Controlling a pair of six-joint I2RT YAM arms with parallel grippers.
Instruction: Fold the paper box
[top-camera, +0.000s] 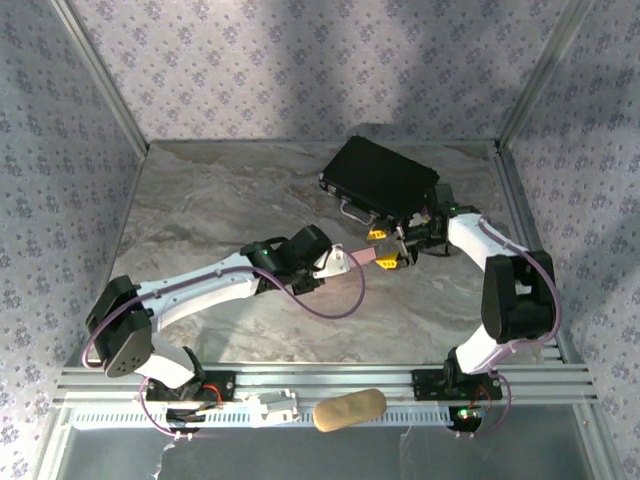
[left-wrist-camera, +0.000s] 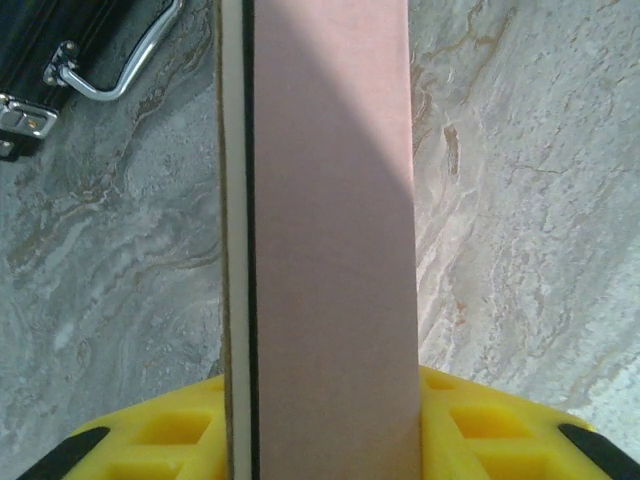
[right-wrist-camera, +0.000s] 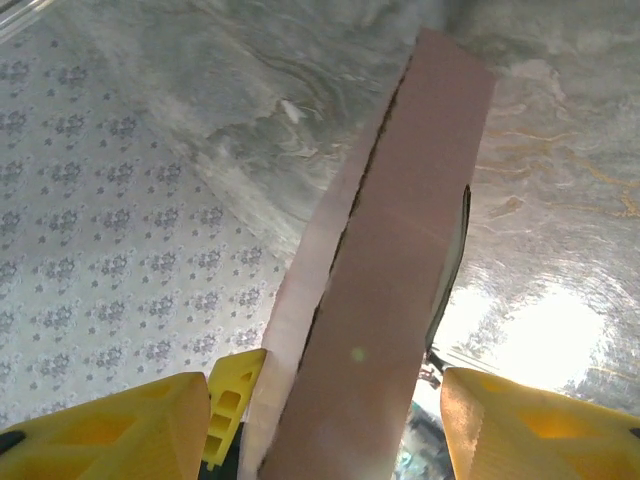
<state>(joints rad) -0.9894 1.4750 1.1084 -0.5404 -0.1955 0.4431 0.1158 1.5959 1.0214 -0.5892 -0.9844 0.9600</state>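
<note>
Paper box (top-camera: 362, 257) held above the counter (top-camera: 220, 200), mid-span between both arms, near the black case (top-camera: 380, 178).
Left pincer (left-wrist-camera: 325, 440) pinches one end. Right pincer (right-wrist-camera: 325, 420) is spread and straddles the box without touching. I'd hold left square and close right across the open seam. Flap state unreadable; box ends cropped in left wrist view.

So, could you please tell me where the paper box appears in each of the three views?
Top external: the paper box is a short pink strip right of centre, nearer the arms than the black case.
Left wrist: the paper box is a tall pink band down the middle.
Right wrist: the paper box slants from bottom centre to upper right.
Shared landmark: the marbled tabletop behind it.
</note>
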